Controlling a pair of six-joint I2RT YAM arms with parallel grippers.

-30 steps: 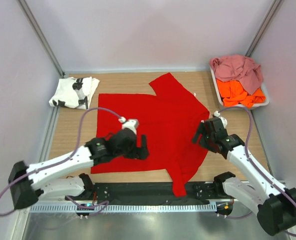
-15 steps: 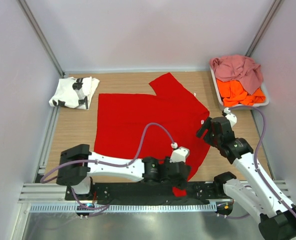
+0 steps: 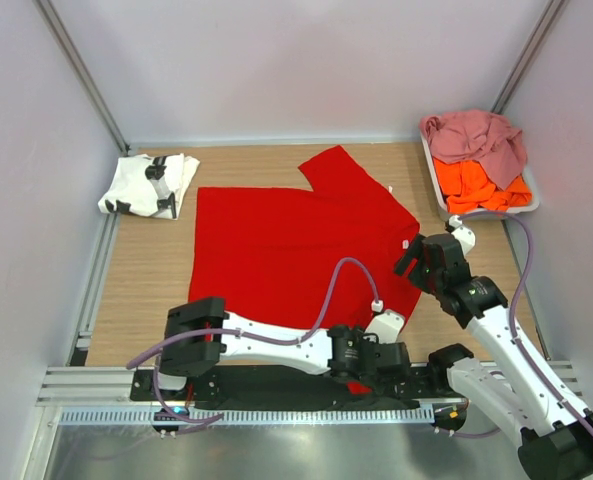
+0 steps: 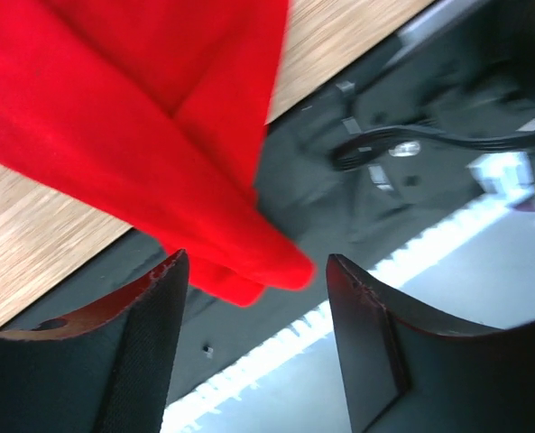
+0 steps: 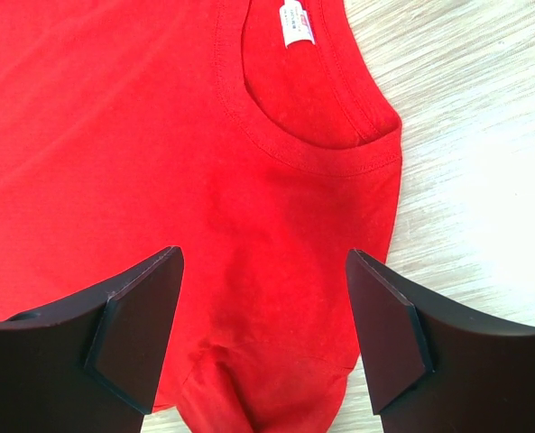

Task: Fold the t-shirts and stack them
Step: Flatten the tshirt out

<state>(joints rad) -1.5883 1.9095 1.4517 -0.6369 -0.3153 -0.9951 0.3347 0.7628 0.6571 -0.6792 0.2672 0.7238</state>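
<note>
Left wrist: open left claw (image 4: 255, 263) straddles a corner of the red t-shirt (image 4: 114, 117).

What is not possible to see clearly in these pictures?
Top view: the near sleeve of the red t-shirt is mostly hidden under the left gripper.
Top view: the orange t-shirt lies partly under the pink t-shirt, so its shape is hidden.
Top view: the print on the white t-shirt is too small to read.
Right wrist view: the collar label is too small to read.
</note>
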